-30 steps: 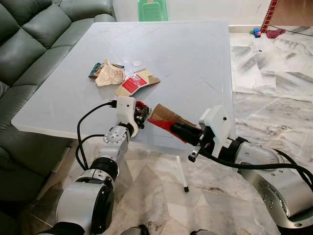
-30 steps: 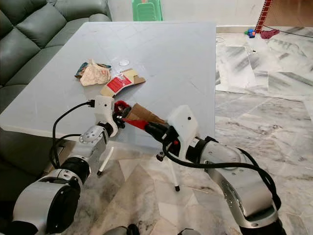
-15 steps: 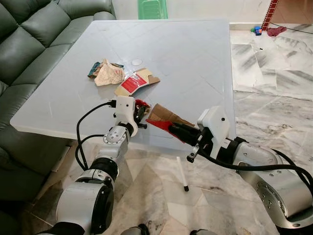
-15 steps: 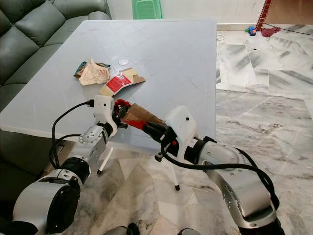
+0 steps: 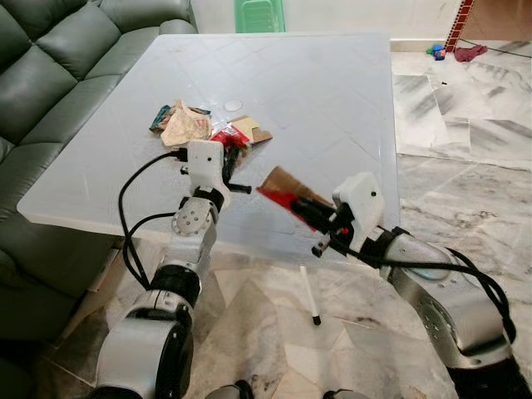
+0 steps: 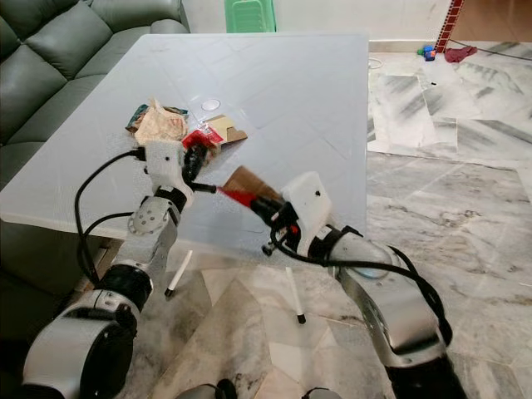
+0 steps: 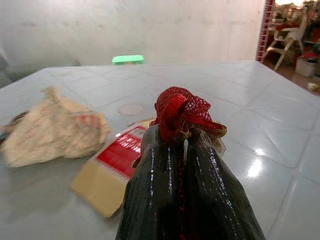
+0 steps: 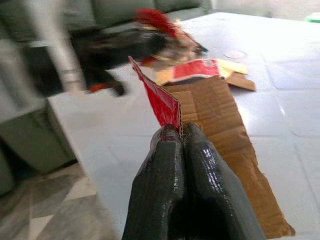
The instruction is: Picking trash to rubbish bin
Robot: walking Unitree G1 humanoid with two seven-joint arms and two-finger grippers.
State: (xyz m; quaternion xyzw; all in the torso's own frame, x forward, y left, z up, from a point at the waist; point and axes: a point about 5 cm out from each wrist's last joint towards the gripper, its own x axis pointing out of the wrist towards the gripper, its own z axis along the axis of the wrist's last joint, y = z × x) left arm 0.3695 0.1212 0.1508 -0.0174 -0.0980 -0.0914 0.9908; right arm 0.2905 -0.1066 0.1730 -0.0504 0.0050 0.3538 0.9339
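My left gripper (image 5: 227, 158) is shut on a wad of red mesh netting (image 7: 182, 107) and holds it above the near part of the white table (image 5: 316, 91), just in front of the trash pile. In that pile lie a crumpled beige paper (image 5: 184, 125) and a red and tan carton (image 7: 117, 155). My right gripper (image 5: 301, 208) is shut on the red edge of a flat brown cardboard piece (image 8: 215, 110), raised over the table's near edge. A green bin (image 5: 259, 15) stands beyond the far side of the table.
A dark green sofa (image 5: 50, 75) runs along the table's left. A small clear lid (image 5: 233, 105) lies past the pile. Thin white table legs (image 6: 293, 295) stand on the marble floor. Toys and a cloth (image 5: 455, 55) lie far right.
The left gripper has risen and moved toward the trash pile with the red mesh. The right gripper has lowered the cardboard a little and tilted it.
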